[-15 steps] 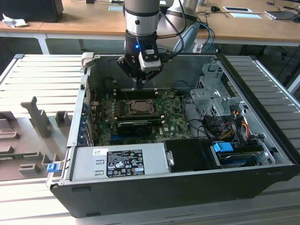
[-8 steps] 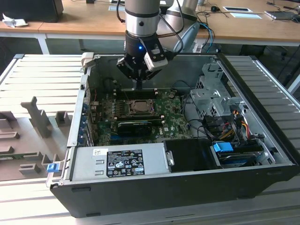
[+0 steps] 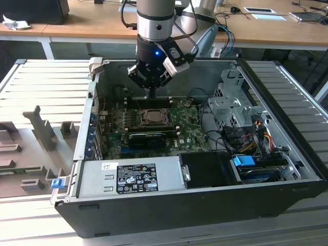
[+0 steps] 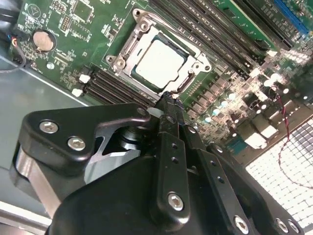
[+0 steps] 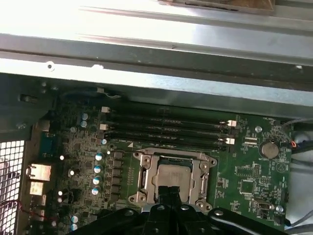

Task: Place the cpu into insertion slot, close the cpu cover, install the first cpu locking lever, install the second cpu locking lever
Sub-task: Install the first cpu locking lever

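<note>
Inside the open dark metal computer case (image 3: pixel 287 154), the black gripper (image 4: pixel 168 100) hangs with its fingers clenched together on nothing. Its tips are in the air well above the thin silver-grey metal cpu cover (image 4: pixel 128 49), not touching it. The small square silver-grey cpu (image 4: pixel 160 61) lies in the square black insertion slot (image 4: pixel 146 45), which is largely hidden beneath chip and lowered cover.

The cpu (image 4: pixel 161 62) is silver-grey, the board (image 4: pixel 98 22) green, the gripper (image 4: pixel 168 100) black.
</note>
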`<move>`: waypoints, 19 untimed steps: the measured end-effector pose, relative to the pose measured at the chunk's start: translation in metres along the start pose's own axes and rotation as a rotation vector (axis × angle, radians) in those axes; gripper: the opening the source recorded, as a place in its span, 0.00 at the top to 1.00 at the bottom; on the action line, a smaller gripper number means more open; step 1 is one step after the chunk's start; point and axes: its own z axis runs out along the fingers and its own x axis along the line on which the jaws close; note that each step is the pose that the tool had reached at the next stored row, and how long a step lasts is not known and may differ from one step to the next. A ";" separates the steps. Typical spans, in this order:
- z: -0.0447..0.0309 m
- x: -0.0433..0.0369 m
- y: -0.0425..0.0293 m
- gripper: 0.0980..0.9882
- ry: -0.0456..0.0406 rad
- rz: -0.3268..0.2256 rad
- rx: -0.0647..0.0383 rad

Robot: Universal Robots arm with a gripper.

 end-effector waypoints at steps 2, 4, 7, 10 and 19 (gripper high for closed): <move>0.0002 0.0034 0.0004 0.99 0.0001 -0.001 0.000; 0.0003 0.0105 0.0012 0.99 0.0001 -0.001 0.000; 0.0006 0.0152 0.0017 0.99 0.0002 -0.001 0.000; 0.0010 0.0216 0.0024 0.99 0.0000 -0.001 0.000; 0.0071 0.0493 0.0053 0.99 0.0001 -0.001 0.000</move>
